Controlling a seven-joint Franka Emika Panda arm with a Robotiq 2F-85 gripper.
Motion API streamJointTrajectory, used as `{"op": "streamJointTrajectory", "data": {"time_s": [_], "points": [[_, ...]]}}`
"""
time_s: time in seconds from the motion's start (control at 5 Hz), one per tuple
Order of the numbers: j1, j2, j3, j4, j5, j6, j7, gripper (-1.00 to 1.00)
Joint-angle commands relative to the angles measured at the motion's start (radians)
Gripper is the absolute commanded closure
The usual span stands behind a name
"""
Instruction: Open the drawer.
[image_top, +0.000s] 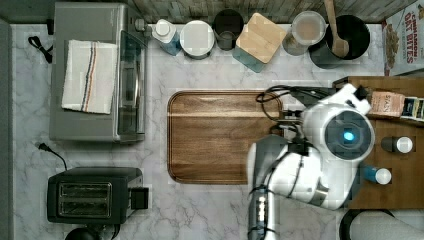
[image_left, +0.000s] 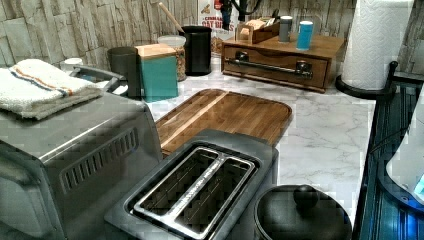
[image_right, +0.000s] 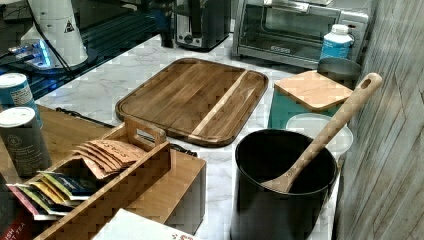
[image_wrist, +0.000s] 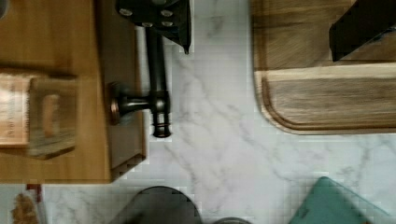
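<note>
wrist view: the black two-finger gripper (image_wrist: 259, 44) is spread wide and holds nothing; one finger (image_wrist: 159, 18) overlaps the handle, the other (image_wrist: 359, 28) hangs over the tray.
drawer: the brown wooden drawer (image_wrist: 125, 140) sits in the front of a small wooden cabinet (image_wrist: 51, 56), at the top view's right and at the far end of the counter in the left view.
handle: a long black metal bar handle (image_wrist: 156, 70) on posts runs along the drawer front.
drawer opening: cannot tell whether it is pulled out at all.
tray: a flat wooden tray with rounded corners (image_top: 215, 137) lies on the white marble counter (image_wrist: 219, 140), near the cabinet but apart from it.
cabinet top: two round canisters (image_left: 295, 30) and a wooden caddy of tea packets (image_right: 115, 165).
arm: the white robot arm (image_top: 320, 150) reaches over the cabinet's front edge in the top view.
</note>
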Motion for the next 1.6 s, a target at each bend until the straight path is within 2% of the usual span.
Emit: {"op": "streamJointTrajectory", "data": {"time_s": [0.2,0.4,0.6,0.8,1.0,1.2,1.6], "points": [[-0.041,0.078,-0.045,-0.021,0.028,0.044,-0.175,-1.0],[-0.03,0.054,-0.05,-0.069,0.0,0.081,-0.122,-1.0],[-0.041,0.069,-0.052,-0.091,-0.014,0.136,-0.157,-1.0],[-0.035,0.104,-0.059,-0.086,-0.146,0.167,-0.097,-1.0],[-0.043,0.128,-0.081,-0.066,-0.19,0.184,-0.071,-1.0],[-0.082,0.152,-0.078,-0.03,-0.154,0.16,-0.086,-1.0],[-0.085,0.192,-0.102,-0.063,-0.088,0.271,-0.065,-1.0]]}}
